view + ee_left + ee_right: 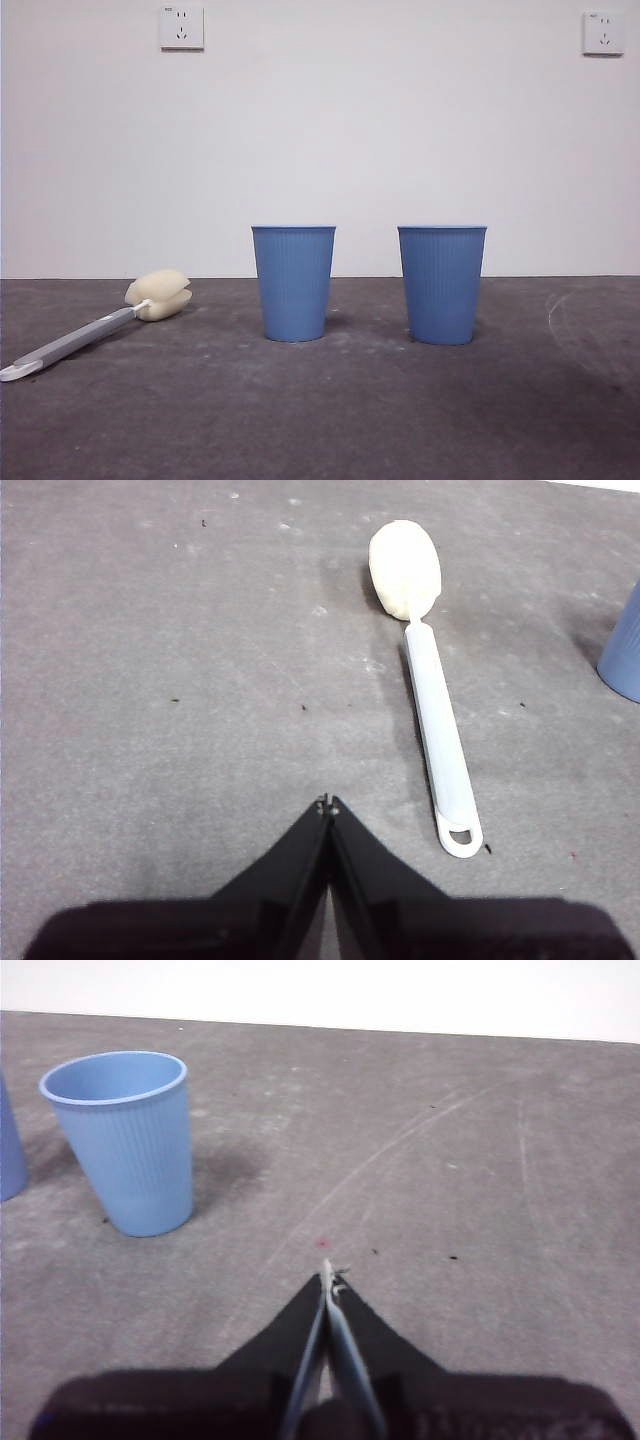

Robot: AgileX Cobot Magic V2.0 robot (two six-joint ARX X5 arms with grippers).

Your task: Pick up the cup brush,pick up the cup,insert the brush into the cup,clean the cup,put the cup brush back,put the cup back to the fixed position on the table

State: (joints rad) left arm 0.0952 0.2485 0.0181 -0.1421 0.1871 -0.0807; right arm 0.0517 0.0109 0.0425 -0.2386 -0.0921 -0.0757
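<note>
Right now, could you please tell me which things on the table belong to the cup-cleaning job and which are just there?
Belongs to the job:
- grey-handled cup brush with cream sponge head, lying flat
- blue ribbed plastic cup, either the one nearer the brush or the other; they look identical
- dark grey table
- left gripper and right gripper, both shut and empty

Just there:
- two white wall sockets

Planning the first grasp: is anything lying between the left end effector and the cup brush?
Nothing visible does. Only bare table separates the shut left end effector from the cup brush, which lies flat.
</note>
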